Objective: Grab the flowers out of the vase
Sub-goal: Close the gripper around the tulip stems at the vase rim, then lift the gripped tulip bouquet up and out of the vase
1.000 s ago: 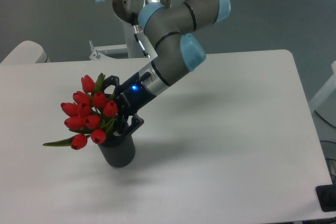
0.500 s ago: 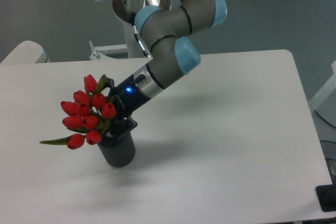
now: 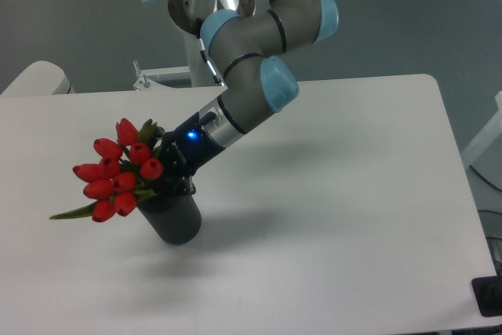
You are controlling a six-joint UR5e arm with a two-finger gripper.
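Red flowers (image 3: 114, 176) are leaning left out of the vase (image 3: 174, 217); the gripper (image 3: 169, 178) is seemingly clamping their stems at its mouth; pulling sideways risks tipping the vase, and a loose grip risks dropping stems.

Claw (image 3: 166, 181) clamped, arm angled down-left

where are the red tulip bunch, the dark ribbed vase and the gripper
red tulip bunch (image 3: 115, 170), fixed camera view, on a central bud
dark grey ribbed cylinder vase (image 3: 177, 221), fixed camera view, on its side wall
black two-finger gripper (image 3: 166, 182), fixed camera view, at its tip by the stems
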